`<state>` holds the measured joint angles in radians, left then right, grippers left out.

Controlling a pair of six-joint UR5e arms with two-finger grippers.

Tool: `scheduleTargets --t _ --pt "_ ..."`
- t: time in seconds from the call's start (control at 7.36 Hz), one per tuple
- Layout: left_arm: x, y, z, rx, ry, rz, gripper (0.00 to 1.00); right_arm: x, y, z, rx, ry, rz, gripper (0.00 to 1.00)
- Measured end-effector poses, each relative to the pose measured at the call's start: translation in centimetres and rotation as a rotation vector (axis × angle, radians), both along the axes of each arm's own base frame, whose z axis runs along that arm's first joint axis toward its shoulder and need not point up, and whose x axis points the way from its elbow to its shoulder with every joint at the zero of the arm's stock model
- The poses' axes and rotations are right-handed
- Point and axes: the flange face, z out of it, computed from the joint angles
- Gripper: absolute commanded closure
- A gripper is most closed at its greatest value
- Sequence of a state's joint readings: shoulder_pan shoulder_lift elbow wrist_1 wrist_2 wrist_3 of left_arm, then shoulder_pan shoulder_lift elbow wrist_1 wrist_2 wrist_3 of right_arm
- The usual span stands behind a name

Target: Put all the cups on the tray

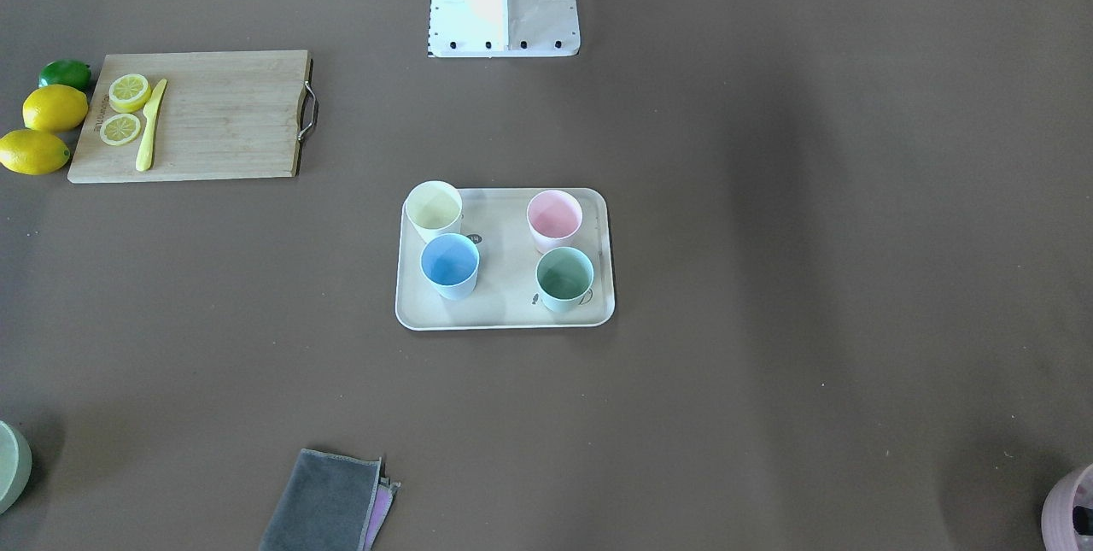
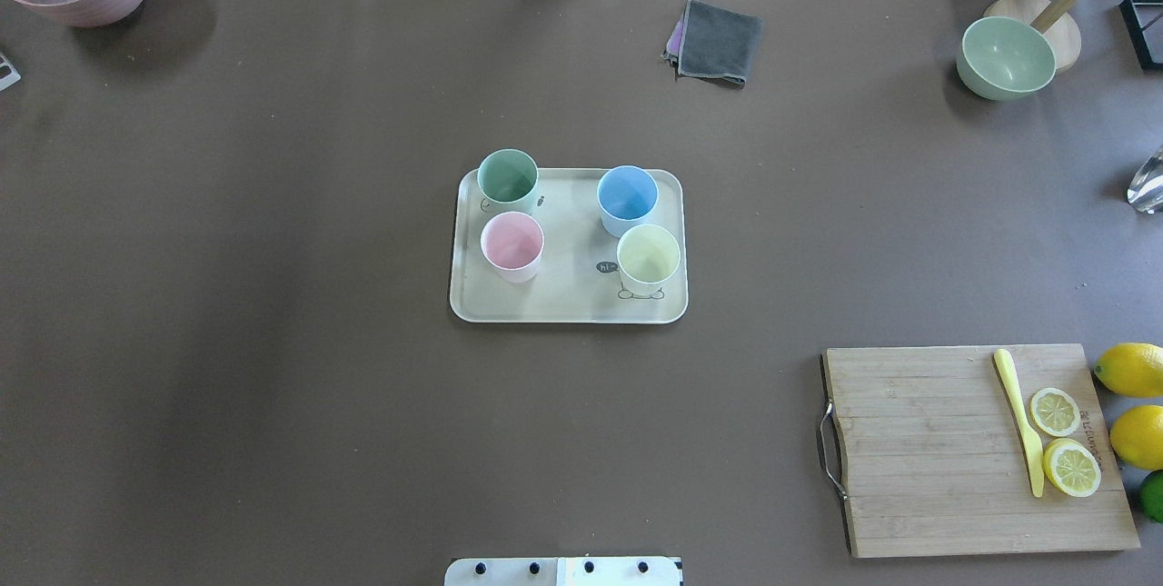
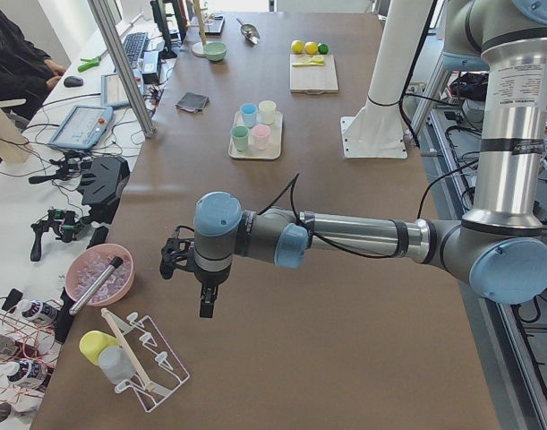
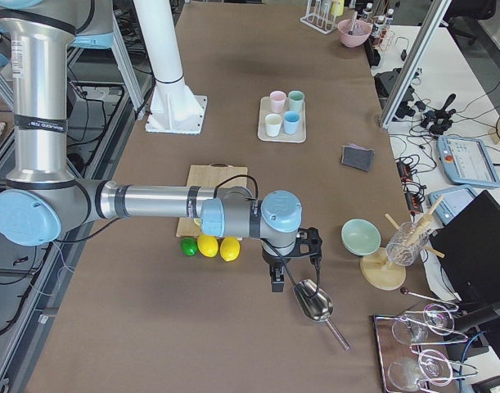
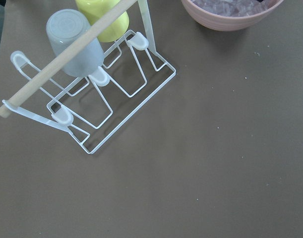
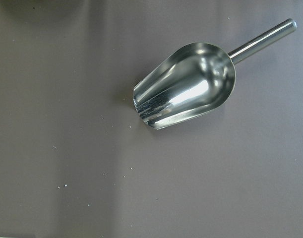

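The front-facing view's edges cut off the pale green bowl (image 1: pixel 12 464), the mauve-pink pot (image 1: pixel 1071 510) and the grey cloth (image 1: pixel 329 504). The cups (image 2: pixel 510 245) hide part of the drawing on the tray (image 2: pixel 568 300). Jaw state of the left gripper (image 3: pixel 206 309) and the right gripper (image 4: pixel 277 282) cannot be told.

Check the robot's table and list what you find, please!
Surface: brown table, a few pale specks.
Job's things: yellow cup, blue cup, pink cup and green cup stand upright on the tray.
Clutter: board with knife and lemon slices; lemons and lime beside it; cloth; bowl; pot; scoop; rack.
End effectors: left end effector above the table near the rack, right end effector near the scoop; open or shut cannot be told.
Cables: a black cable loops near the left end effector, another near the right.
Surroundings: desk with gear beside the table; a seated person.
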<state>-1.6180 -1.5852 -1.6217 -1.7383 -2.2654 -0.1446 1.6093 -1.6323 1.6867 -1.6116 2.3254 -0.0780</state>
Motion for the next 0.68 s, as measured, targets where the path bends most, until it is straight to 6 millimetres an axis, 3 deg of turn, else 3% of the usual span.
scheduleTargets --t 0.27,0.68 --pt "-0.04 -0.11 0.78 -0.001 -0.002 -0.003 0.02 0.19 -0.31 -1.21 -0.013 0.007 0.003 0.0" --pt "-0.06 -0.41 0.72 0.001 -0.001 -0.007 0.02 0.22 -0.52 -1.51 -0.013 0.009 0.004 0.0"
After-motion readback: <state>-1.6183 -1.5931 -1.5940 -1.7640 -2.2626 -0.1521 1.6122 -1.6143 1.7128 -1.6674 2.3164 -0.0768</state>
